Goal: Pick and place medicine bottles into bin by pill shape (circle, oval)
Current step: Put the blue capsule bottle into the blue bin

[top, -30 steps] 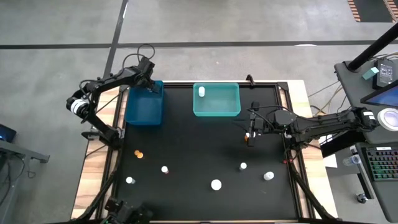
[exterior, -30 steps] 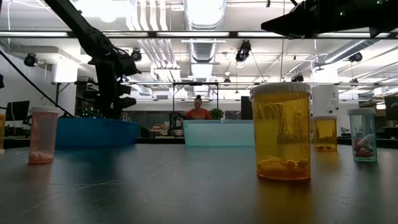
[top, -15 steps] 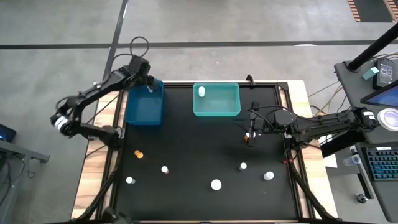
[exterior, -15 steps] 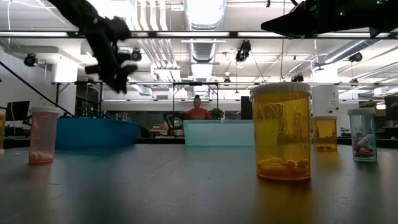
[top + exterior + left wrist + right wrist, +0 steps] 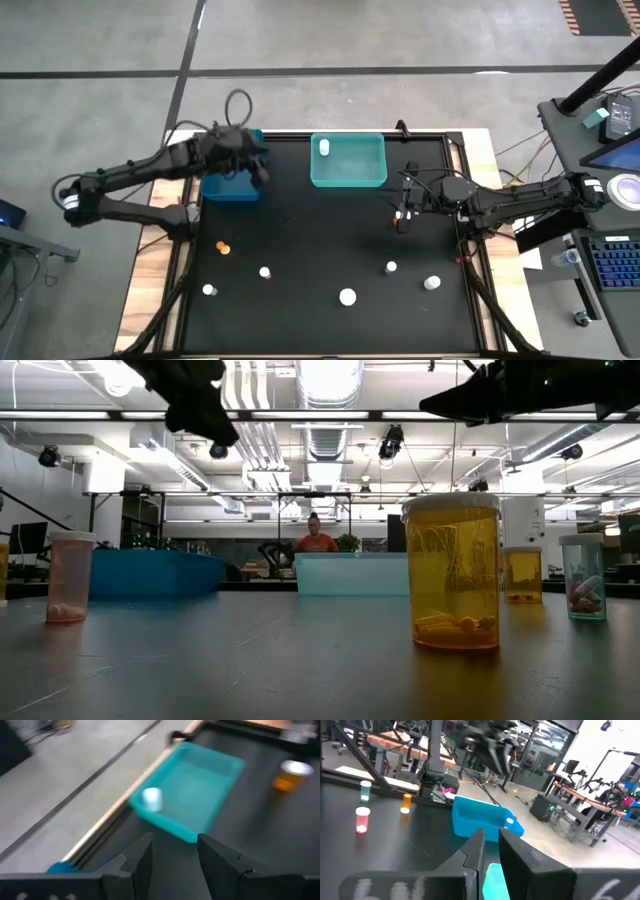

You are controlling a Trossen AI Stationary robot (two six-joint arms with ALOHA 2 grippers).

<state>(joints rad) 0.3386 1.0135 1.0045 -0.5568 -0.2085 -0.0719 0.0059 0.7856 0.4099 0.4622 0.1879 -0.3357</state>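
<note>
Medicine bottles (image 5: 347,296) scattered on table (image 5: 300,230); left end effector (image 5: 258,168) empty above blue bin (image 5: 232,180).

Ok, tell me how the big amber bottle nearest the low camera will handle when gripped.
The amber bottle is probably light: only a few pills lie at its bottom. It stands upright on a flat base, so a low push would likely slide it, a high one tip it. Its smooth round wall may slip, and on its side it would roll.

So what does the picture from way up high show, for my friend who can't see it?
Seen from above, the left tool hangs over the blue bin with nothing in it, while the right tool waits near the black table's right side. A teal bin beside the blue one holds one white-capped bottle, and seven small bottles stand scattered on the table.
</note>
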